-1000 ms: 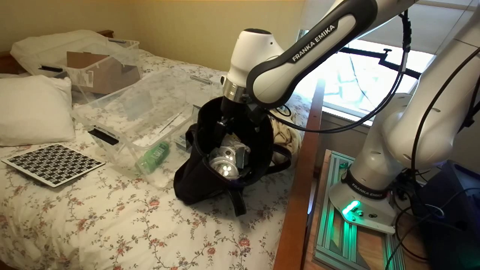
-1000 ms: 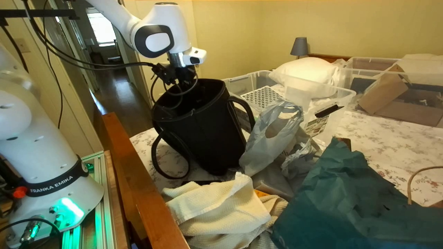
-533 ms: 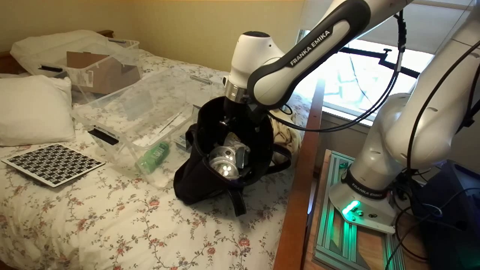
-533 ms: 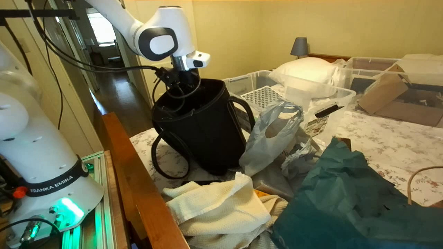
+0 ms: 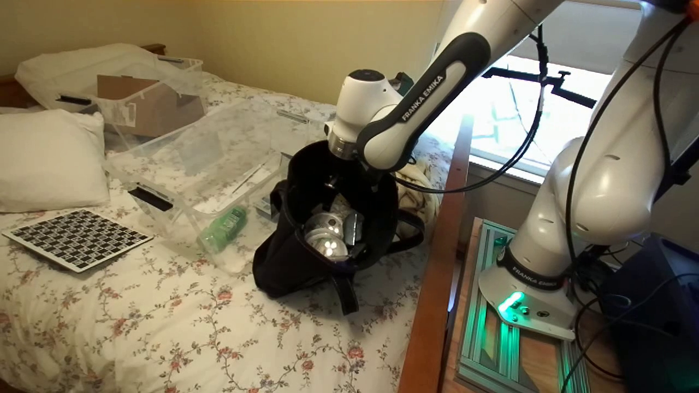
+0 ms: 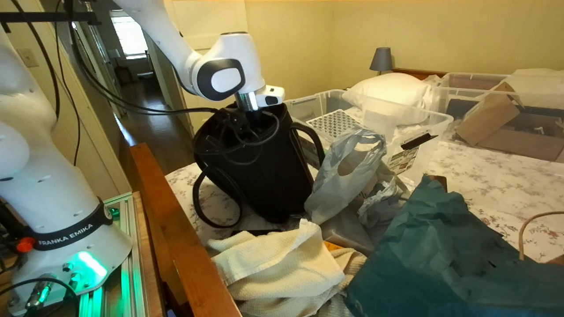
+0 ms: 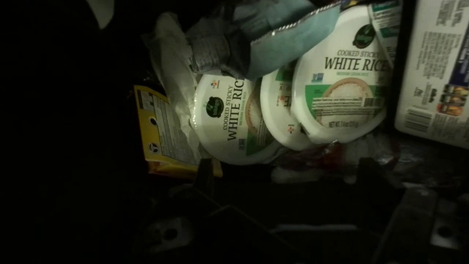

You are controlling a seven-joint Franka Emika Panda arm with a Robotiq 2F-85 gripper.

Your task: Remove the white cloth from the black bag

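Note:
The black bag (image 5: 289, 267) stands tilted on the bed with its mouth open; it also shows in an exterior view (image 6: 269, 176). My gripper (image 7: 285, 167) is inside the bag, fingers wide apart and nothing between them. In both exterior views the bag and arm mostly hide it. In the wrist view, white rice bowls (image 7: 340, 84), a yellow packet (image 7: 150, 135), a blue-silver pouch (image 7: 293, 47) and a printed tray (image 7: 428, 84) lie beyond the fingers. A whitish crumpled piece (image 7: 170, 66) sits by the yellow packet; I cannot tell if it is cloth. No white cloth shows clearly in the bag.
A cream towel (image 6: 282, 264) lies outside the bag. A grey plastic bag (image 6: 343, 180) and a teal sheet (image 6: 440, 255) lie beside it. A clear tub (image 5: 158, 158), a green bottle (image 5: 224, 226) and a wooden bed rail (image 5: 437, 295) are nearby.
The arm has moved down, taking the gripper deeper into the bag. The wrist has also shifted right in an exterior view. The bag has not visibly moved.

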